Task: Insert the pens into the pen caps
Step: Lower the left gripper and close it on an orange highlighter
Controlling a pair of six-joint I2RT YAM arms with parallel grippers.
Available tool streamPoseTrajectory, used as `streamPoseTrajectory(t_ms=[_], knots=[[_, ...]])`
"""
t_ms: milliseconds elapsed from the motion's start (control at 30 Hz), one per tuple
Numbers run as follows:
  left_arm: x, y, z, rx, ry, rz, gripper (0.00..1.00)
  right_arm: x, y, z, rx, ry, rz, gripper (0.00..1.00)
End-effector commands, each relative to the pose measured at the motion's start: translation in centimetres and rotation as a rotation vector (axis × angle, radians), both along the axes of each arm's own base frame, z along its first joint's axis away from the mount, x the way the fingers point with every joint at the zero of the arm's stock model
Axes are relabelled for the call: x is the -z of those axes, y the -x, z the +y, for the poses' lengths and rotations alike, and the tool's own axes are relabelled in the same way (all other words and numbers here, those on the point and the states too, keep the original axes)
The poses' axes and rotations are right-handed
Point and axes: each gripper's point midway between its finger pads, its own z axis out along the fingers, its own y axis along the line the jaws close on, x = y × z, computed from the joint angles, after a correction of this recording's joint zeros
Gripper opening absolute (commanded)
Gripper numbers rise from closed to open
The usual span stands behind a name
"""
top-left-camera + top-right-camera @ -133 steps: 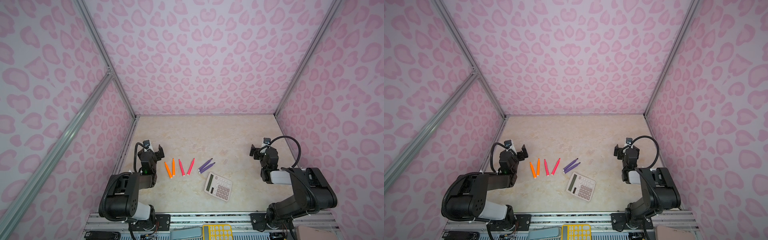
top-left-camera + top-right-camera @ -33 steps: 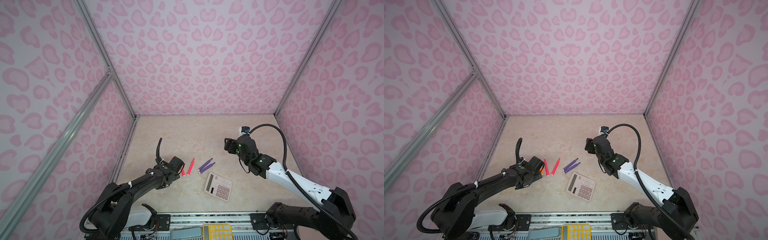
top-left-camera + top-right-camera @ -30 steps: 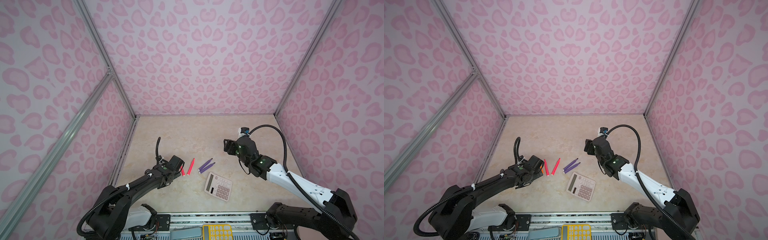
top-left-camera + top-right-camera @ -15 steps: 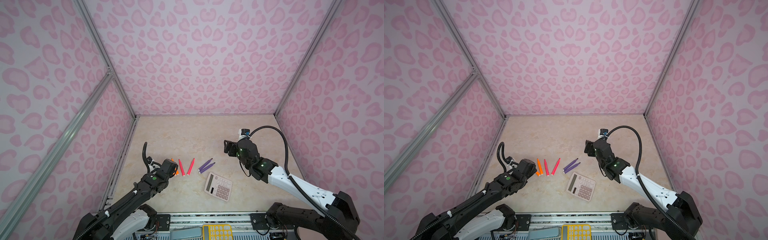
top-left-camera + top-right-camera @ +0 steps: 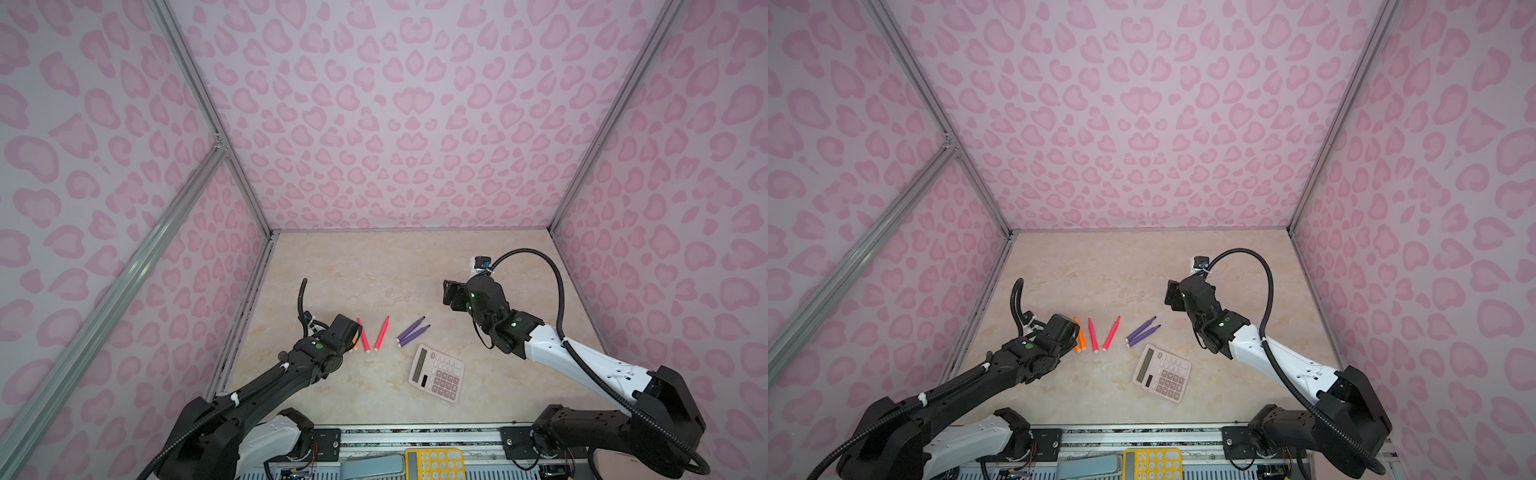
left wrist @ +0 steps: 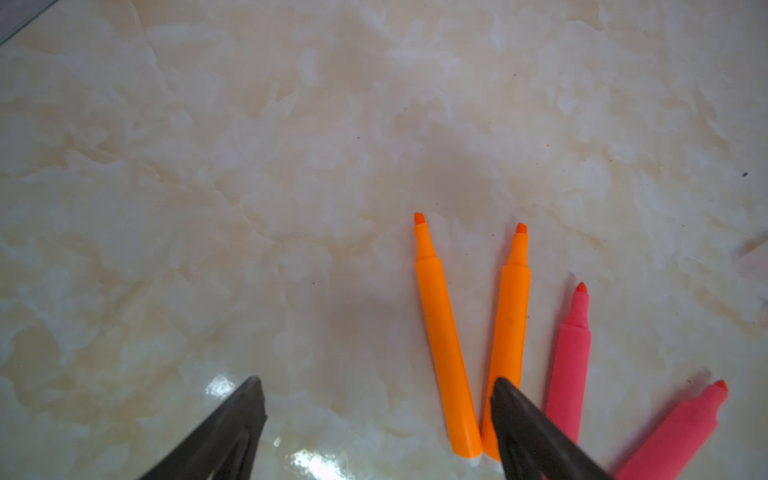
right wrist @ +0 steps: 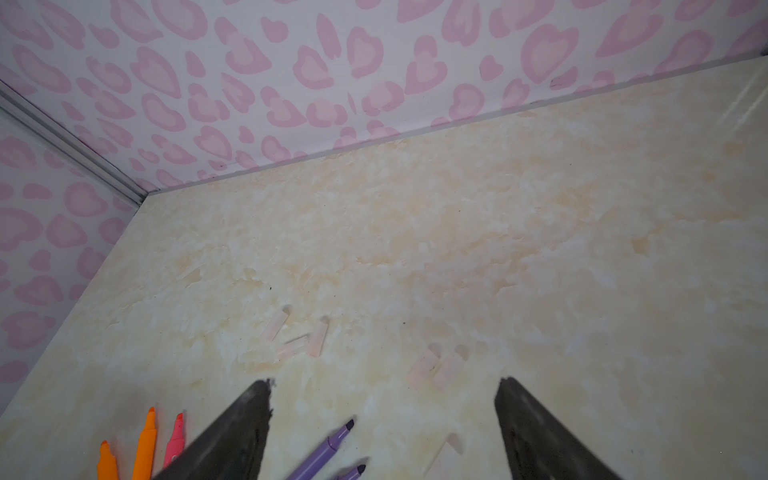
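Observation:
Two orange pens (image 6: pixel 442 332) lie side by side on the table, with two pink-red pens (image 6: pixel 569 365) next to them. My left gripper (image 6: pixel 376 382) is low over them and open. One orange butt end lies between its fingers, close to one finger (image 6: pixel 523 424). In both top views this gripper (image 5: pixel 347 328) hides most of the orange pens (image 5: pixel 1080 336). Two purple pens (image 5: pixel 411 328) lie further right. My right gripper (image 7: pixel 385 381) hangs open and empty above the table. Several clear pen caps (image 7: pixel 318 343) lie scattered ahead of it.
A pinkish calculator (image 5: pixel 437 373) lies in front of the purple pens. A yellow calculator (image 5: pixel 434 463) sits beyond the table's front edge. Pink patterned walls (image 5: pixel 395 124) close in the table on three sides.
The left arm has stretched lower; its gripper drew back left, then came forward over the orange pens, jaws slightly narrower. The right gripper has risen and moved left.

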Motion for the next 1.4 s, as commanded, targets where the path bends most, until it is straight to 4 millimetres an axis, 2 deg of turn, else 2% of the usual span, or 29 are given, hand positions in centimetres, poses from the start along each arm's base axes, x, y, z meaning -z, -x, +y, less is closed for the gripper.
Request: streamPoseTrajectory(t_ms=[0, 200, 433, 500, 667, 933, 1167, 1367], knots=[[0.5, -0.7, -0.6, -0.036, 0.027, 0.006, 0.88, 0.7, -0.1, 0.5, -0.02, 0.002, 0.014, 0.86], [1.3, -1.5, -1.3, -0.042, 0.043, 0.017, 0.86, 1.3, -0.4, 1.3, -0.038, 0.014, 0.034, 0.85], [2.6, -2.4, -1.9, -0.047, 0.039, 0.073, 0.82, 1.6, -0.5, 1.3, -0.033, 0.023, 0.046, 0.84], [3.2, -2.4, -1.9, -0.05, 0.035, 0.094, 0.77, 1.8, -0.5, 1.3, -0.033, 0.023, 0.05, 0.84], [4.2, -2.1, -1.7, -0.076, 0.029, 0.118, 0.76, 1.8, -0.5, 1.4, -0.036, 0.027, 0.054, 0.84], [4.9, -2.3, -2.0, -0.077, 0.021, 0.146, 0.59, 1.8, -0.5, 1.5, -0.034, 0.021, 0.058, 0.84], [5.3, -2.2, -1.9, -0.084, 0.008, 0.162, 0.54, 1.5, -0.5, 1.6, -0.04, 0.018, 0.056, 0.84], [5.4, -2.4, -2.0, -0.083, 0.006, 0.168, 0.42, 1.4, -0.5, 1.6, -0.039, 0.018, 0.051, 0.84]])
